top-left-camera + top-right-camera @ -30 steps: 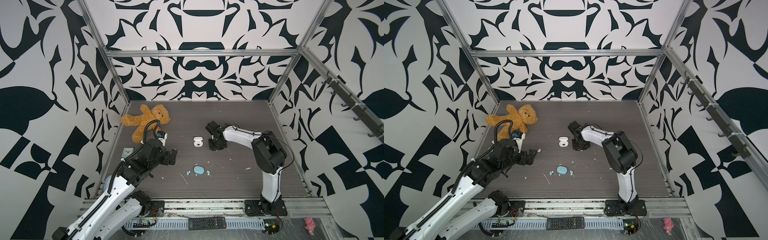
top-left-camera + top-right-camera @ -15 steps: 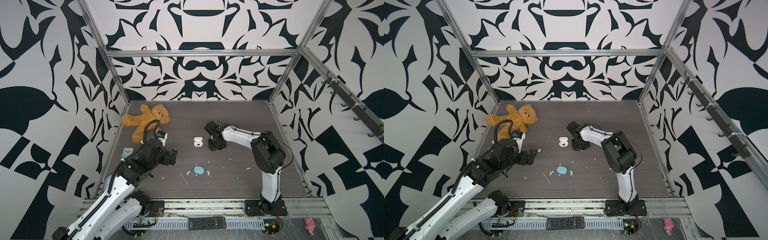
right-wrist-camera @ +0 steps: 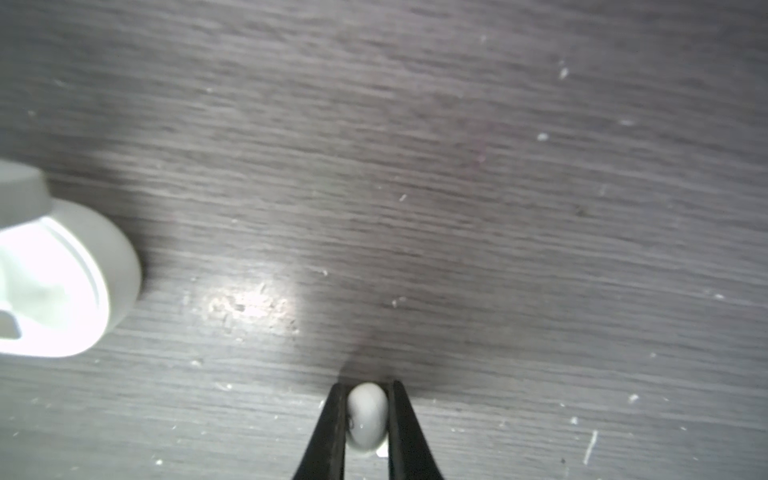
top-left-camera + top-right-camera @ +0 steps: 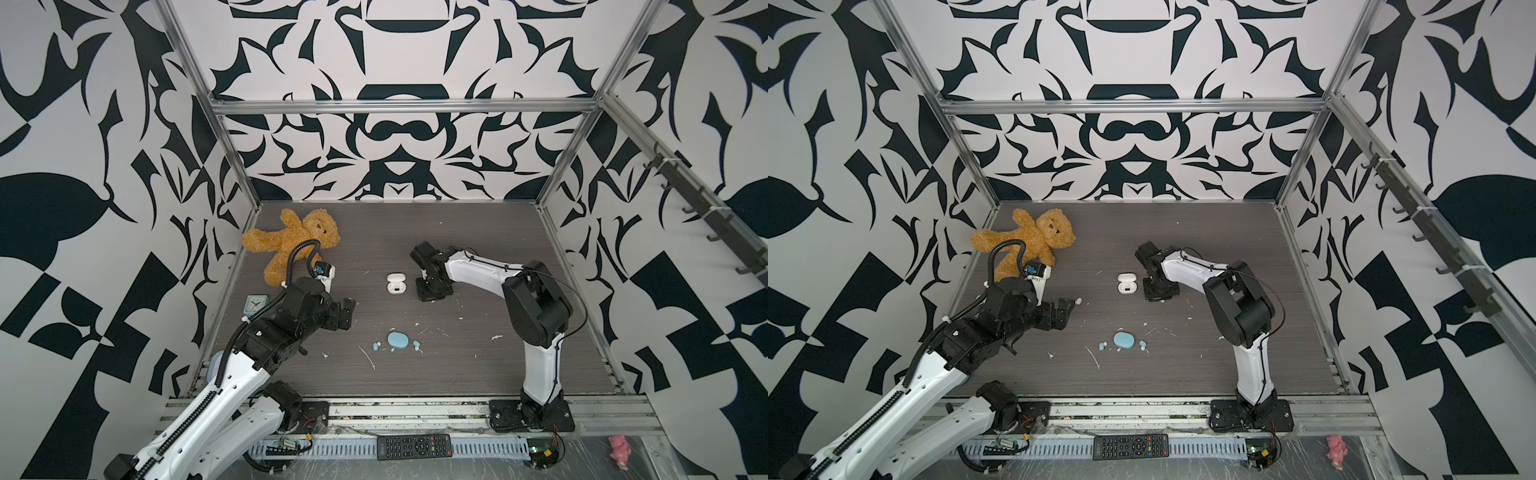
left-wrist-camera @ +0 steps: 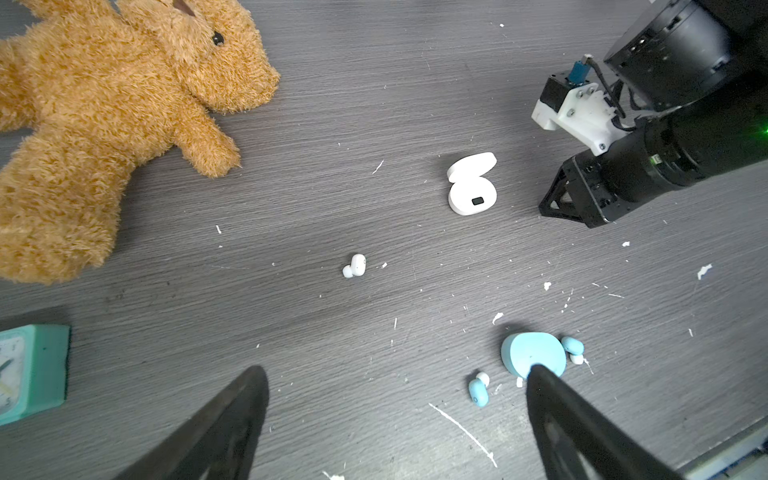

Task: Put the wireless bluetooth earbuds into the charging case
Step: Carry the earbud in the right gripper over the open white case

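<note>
— One white earbud [image 3: 365, 419] is pinched by the right gripper [image 3: 368, 388], near the open white charging case [image 3: 62, 282] (lid raised, presumably for loading).
— And the left gripper [image 5: 397, 369]? Held wide, empty.

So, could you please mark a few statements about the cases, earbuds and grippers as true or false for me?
1. The white case is open. True.
2. The blue case is open. False: its lid is shut.
3. The right gripper pinches a white earbud. True.
4. The left gripper holds something. False: its jaws stand wide open and empty.
5. Two blue earbuds lie on the table, one on each side of the blue case. True.
</note>
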